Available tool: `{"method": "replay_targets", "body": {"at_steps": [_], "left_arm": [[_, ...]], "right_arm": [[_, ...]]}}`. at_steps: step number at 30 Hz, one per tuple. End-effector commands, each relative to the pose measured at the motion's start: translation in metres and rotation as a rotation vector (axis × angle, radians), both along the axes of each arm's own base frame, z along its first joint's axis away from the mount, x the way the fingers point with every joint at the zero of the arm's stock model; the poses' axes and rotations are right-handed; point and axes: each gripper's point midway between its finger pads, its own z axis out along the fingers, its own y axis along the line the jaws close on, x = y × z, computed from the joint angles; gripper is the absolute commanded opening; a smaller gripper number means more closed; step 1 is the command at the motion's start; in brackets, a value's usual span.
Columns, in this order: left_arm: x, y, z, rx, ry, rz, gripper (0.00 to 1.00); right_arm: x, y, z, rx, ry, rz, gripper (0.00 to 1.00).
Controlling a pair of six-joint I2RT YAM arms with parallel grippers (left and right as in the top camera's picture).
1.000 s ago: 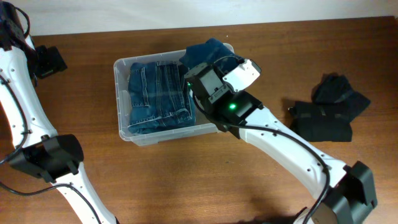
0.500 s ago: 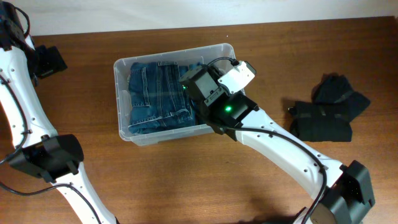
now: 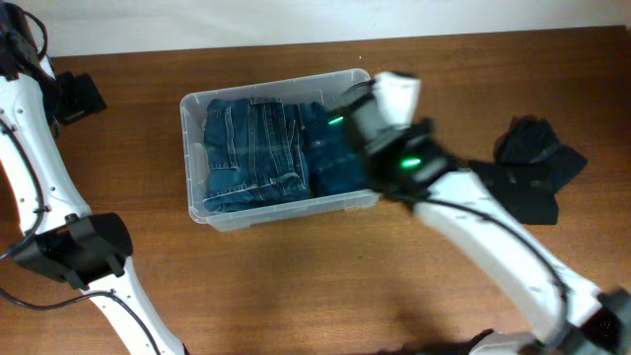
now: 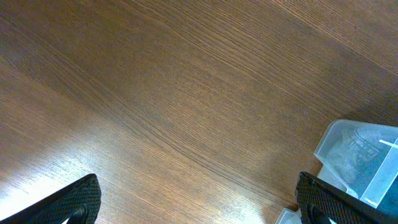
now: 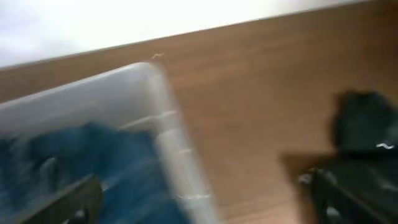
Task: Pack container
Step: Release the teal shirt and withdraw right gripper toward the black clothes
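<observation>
The clear container (image 3: 193, 106) sits at the table's middle left. Folded blue jeans (image 3: 251, 158) fill its left part and a dark blue garment (image 3: 333, 163) lies in its right part. In the right wrist view my right gripper (image 5: 208, 202) is open and empty, blurred by motion, above the container's right wall (image 5: 168, 137). Overhead, the right arm's head (image 3: 386, 108) hangs over that same wall. My left gripper (image 4: 199, 202) is open over bare wood at the far left, with a corner of the container (image 4: 357, 155) at the view's lower right.
A pile of black clothes (image 3: 527, 173) lies on the table to the right of the container, also seen as the black clothes (image 5: 367, 124) in the right wrist view. The left arm (image 3: 39, 148) runs along the table's left edge.
My right gripper opened and let go of the dark blue garment, which now lies in the container's right part. The right arm has swung to the right. The left arm is still.
</observation>
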Motion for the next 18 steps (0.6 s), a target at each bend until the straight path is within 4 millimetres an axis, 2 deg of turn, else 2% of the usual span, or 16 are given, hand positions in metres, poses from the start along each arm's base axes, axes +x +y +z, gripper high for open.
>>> {"method": "replay_targets", "body": {"at_steps": [1, 3, 6, 7, 8, 10, 11, 13, 14, 18], "left_arm": [[0.001, 0.000, 0.006, 0.002, -0.020, 0.006, 0.99], [0.001, 0.000, 0.006, 0.001, -0.020, 0.006, 0.99], [0.001, 0.000, 0.006, 0.002, -0.020, 0.006, 0.99], [0.001, 0.000, 0.006, 0.002, -0.020, 0.006, 0.99], [0.001, 0.000, 0.006, 0.002, -0.020, 0.006, 0.99], [0.001, 0.000, 0.006, 0.002, -0.020, 0.006, 0.99], [0.001, 0.000, 0.006, 0.002, -0.020, 0.006, 0.99], [0.001, 0.000, 0.006, 0.002, -0.020, 0.006, 0.99], [0.001, 0.000, 0.006, 0.002, -0.020, 0.006, 1.00], [0.001, 0.000, 0.006, 0.002, -0.020, 0.006, 0.99]], "right_arm": [[-0.008, -0.070, 0.018, 0.091, 0.027, -0.102, 0.98], [-0.017, -0.120, 0.007, 0.129, 0.091, -0.215, 0.98], [-0.030, -0.178, -0.009, 0.178, 0.159, -0.350, 0.99], [-0.032, -0.191, -0.013, 0.192, 0.172, -0.379, 0.99], [-0.037, -0.215, -0.023, 0.236, 0.193, -0.440, 0.99], [-0.042, -0.238, -0.036, 0.309, 0.217, -0.492, 0.99], [-0.045, -0.254, -0.052, 0.385, 0.247, -0.528, 0.99], [-0.053, -0.269, -0.070, 0.451, 0.284, -0.601, 0.99], [-0.060, -0.280, -0.090, 0.523, 0.322, -0.665, 0.99], [-0.079, -0.290, -0.142, 0.690, 0.439, -0.729, 0.99]]}}
